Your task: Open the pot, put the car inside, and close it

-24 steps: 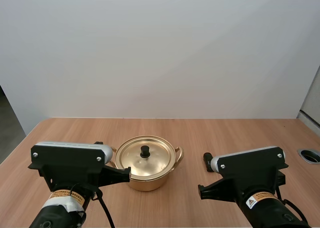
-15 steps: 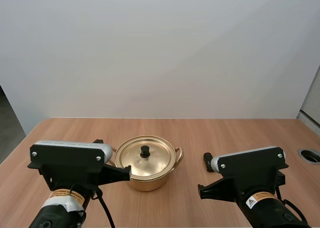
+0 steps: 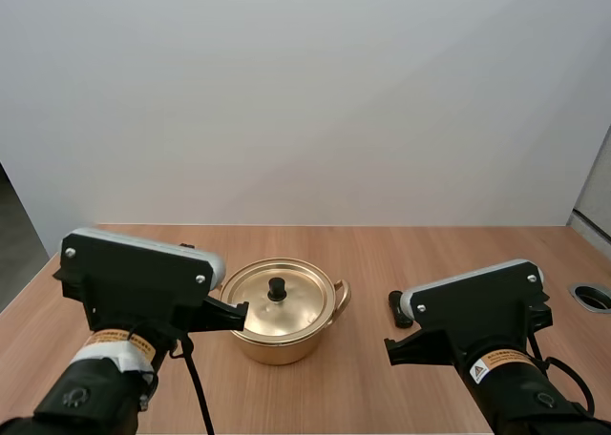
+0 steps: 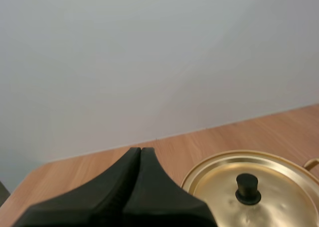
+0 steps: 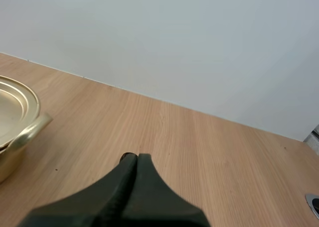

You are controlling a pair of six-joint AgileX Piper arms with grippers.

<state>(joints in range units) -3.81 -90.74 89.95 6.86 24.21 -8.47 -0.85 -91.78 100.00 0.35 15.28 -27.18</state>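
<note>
A golden pot (image 3: 284, 341) stands on the wooden table between my two arms, its lid (image 3: 260, 311) on and a black knob (image 3: 277, 287) at the lid's centre. In the left wrist view my left gripper (image 4: 140, 150) is shut on nothing, its fingers forming one dark wedge, with the lid (image 4: 279, 184) and knob (image 4: 246, 188) just ahead and to one side. My right gripper (image 5: 137, 156) is also shut on nothing and is held well above the table, with the small black car just beyond its fingertips; the pot's handle (image 5: 31, 129) is off to its side. From above, the right gripper (image 3: 394, 307) lies right of the pot.
A round metal-rimmed hole (image 3: 592, 297) is set into the table (image 3: 430, 254) at the far right. The table's left edge runs close beside my left arm. A white wall stands behind the table.
My left arm's head has lifted and tilted a little. The right arm has shifted slightly. The pot and lid stay where they were.
</note>
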